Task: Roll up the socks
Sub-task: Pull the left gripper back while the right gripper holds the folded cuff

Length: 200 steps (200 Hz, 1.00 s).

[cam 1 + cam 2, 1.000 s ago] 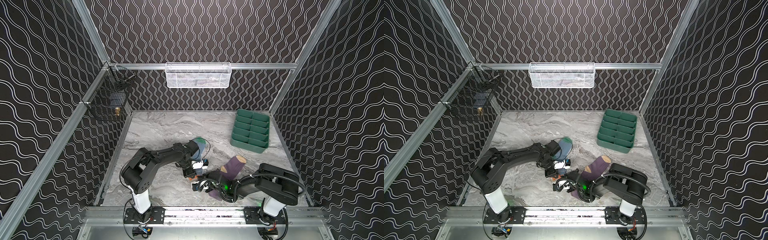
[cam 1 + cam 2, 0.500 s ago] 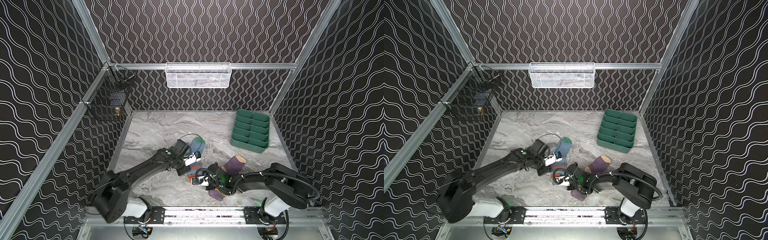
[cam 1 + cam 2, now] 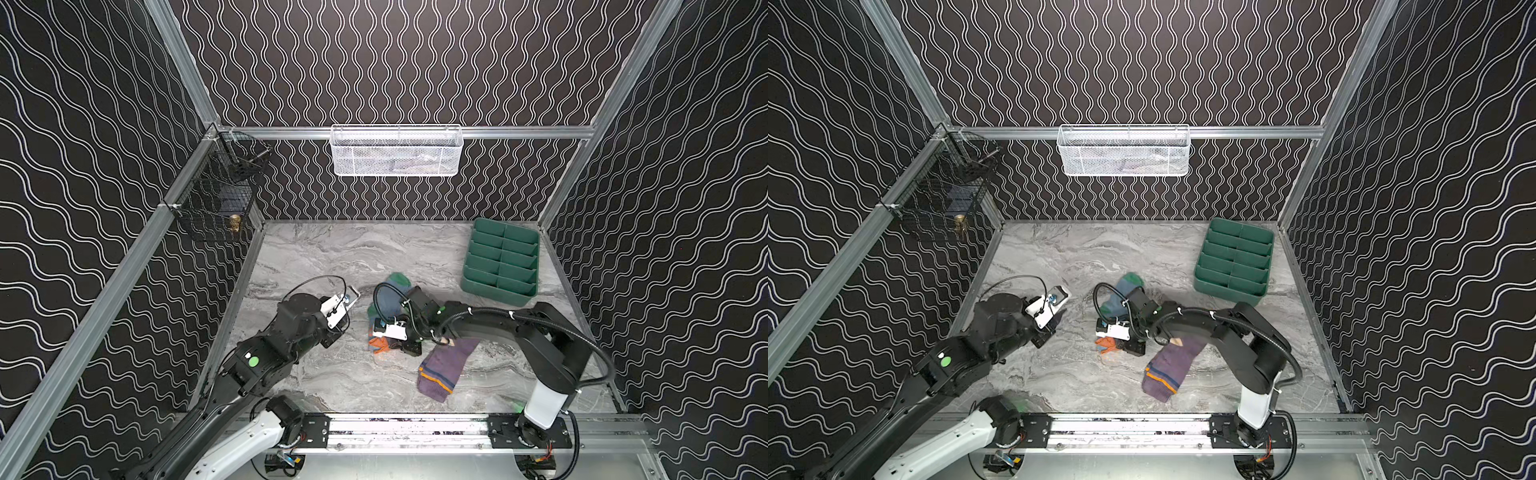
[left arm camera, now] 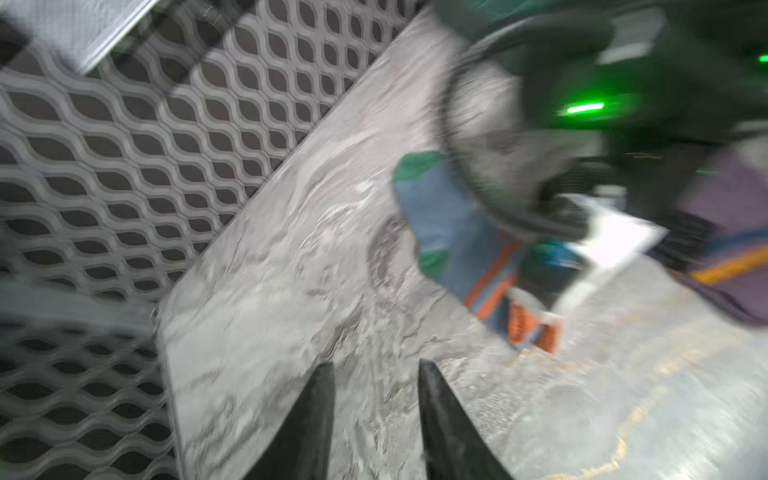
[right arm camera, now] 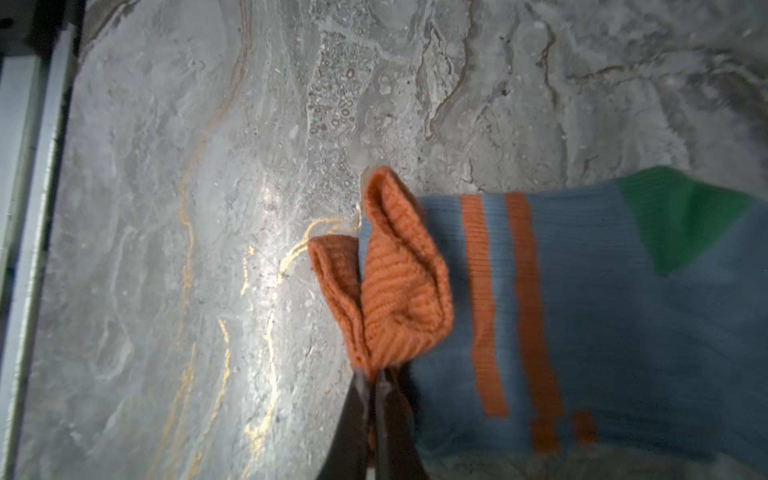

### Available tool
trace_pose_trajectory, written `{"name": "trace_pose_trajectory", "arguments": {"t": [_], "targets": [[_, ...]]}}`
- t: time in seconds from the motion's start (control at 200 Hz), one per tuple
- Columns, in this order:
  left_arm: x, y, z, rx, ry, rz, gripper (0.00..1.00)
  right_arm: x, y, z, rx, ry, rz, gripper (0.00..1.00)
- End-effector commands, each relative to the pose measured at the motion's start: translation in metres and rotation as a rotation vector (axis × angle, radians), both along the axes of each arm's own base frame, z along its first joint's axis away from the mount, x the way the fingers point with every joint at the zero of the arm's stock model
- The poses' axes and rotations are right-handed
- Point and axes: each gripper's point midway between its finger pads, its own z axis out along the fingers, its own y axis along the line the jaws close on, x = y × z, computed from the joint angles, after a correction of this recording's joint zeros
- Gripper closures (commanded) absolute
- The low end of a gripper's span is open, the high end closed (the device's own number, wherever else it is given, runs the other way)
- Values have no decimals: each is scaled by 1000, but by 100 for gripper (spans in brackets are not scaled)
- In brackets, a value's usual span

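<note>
The light blue sock (image 3: 388, 301) lies mid-table in both top views, green toe toward the back and orange cuff (image 3: 378, 344) toward the front. My right gripper (image 5: 372, 376) is shut on that cuff (image 5: 399, 286), which stands up bunched above the fingertips. The purple sock (image 3: 446, 365) lies flat to the right of it, partly under the right arm, and also shows in the other top view (image 3: 1173, 365). My left gripper (image 4: 374, 365) hangs open over bare table, left of the blue sock (image 4: 449, 232), with nothing between its fingers.
A green divided tray (image 3: 500, 291) sits at the back right. A white mesh basket (image 3: 395, 151) hangs on the back wall and a black wire basket (image 3: 216, 203) on the left wall. A metal rail (image 3: 415, 428) runs along the front edge.
My left gripper has opened and drawn back to the left, away from the blue sock. My right gripper stays shut on the orange cuff, and its arm still reaches over the purple sock.
</note>
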Motion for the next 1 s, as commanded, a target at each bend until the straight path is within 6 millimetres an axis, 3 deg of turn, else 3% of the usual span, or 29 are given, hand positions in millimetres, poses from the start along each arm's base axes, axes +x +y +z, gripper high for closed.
{"name": "trace_pose_trajectory", "arguments": {"t": [0.0, 0.305, 0.475, 0.701, 0.876, 0.996], "targets": [[-31, -23, -24, 84, 93, -272, 61, -18, -11, -9, -74, 214, -21, 100], [-43, -46, -108, 429, 89, -419, 56, 10, -12, -27, -92, 304, -91, 100], [-38, -63, -145, 492, 64, -423, 55, 20, -14, -30, -83, 341, -106, 100], [-12, -80, -178, 564, -6, -381, 53, 22, -12, -29, -70, 367, -90, 100], [11, -91, -187, 606, -74, -334, 51, 18, -11, -25, -48, 385, -69, 100], [16, -94, -198, 615, -77, -330, 50, 15, -11, -24, -42, 404, -56, 100]]}}
